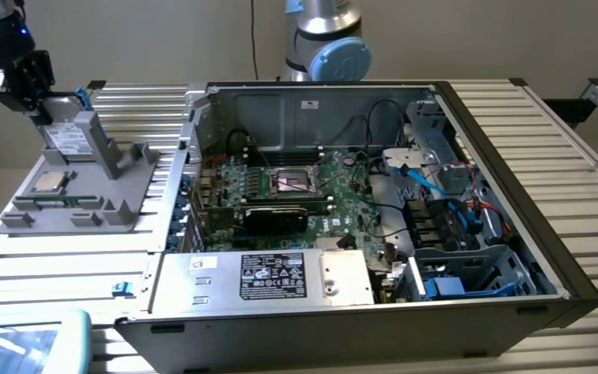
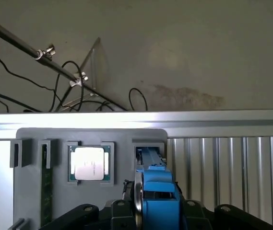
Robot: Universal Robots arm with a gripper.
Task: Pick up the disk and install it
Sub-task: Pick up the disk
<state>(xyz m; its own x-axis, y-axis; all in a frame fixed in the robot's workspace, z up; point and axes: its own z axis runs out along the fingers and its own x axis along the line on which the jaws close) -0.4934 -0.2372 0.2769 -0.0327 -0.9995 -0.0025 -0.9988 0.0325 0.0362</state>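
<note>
Gripper (image 1: 41, 113) hangs pointing down at the exterior view's left, set over the top edge of the disk (image 1: 68, 139), which stands upright in the grey fixture (image 1: 122, 167). Whether the jaws are clamped cannot be told.

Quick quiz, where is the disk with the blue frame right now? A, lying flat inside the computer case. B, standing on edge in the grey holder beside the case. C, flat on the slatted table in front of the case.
B: the disk stands on edge in the grey holder, to the exterior view's left of the open computer case, with the gripper at its top edge.
</note>
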